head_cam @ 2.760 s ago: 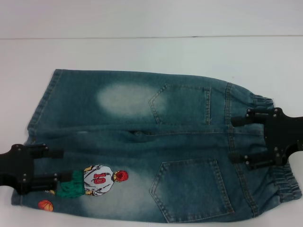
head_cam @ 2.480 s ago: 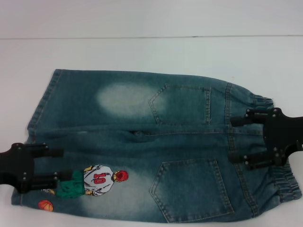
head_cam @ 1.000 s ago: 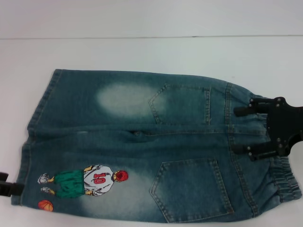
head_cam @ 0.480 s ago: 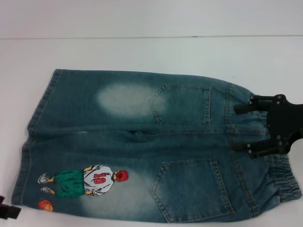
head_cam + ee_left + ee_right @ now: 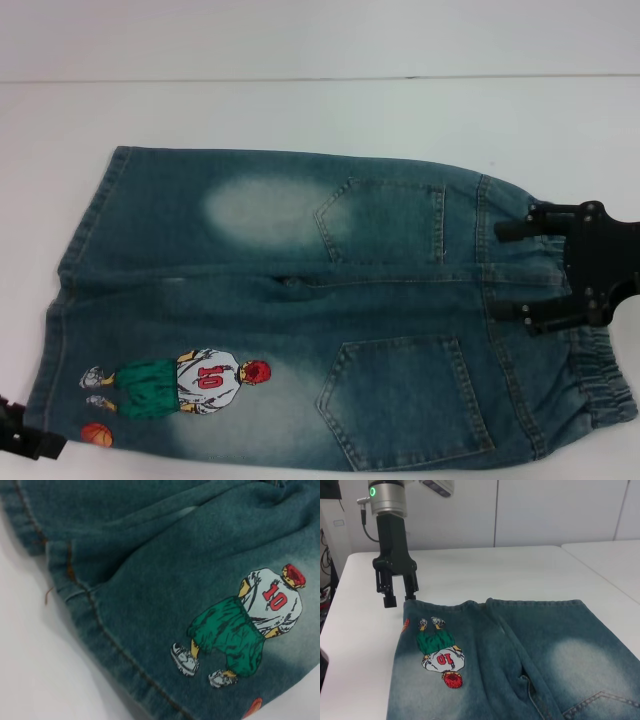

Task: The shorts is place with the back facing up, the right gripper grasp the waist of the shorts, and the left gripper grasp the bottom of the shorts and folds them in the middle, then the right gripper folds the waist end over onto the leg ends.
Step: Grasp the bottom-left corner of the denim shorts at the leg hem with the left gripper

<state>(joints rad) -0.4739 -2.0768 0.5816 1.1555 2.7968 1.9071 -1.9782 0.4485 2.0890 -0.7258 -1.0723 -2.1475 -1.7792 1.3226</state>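
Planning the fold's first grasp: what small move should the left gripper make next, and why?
Probably ease the left gripper down onto the nearest corner of the leg ends. Its jaws hang open just beyond that hem, beside the print, gripping nothing.

In your head view, only a dark sliver of the left gripper showed at the lower left edge, the rest cut off. The right gripper covered part of the waist, and its body ran off the right edge. The shorts ended just inside the bottom edge. Your left wrist view cropped the orange ball to a slice.
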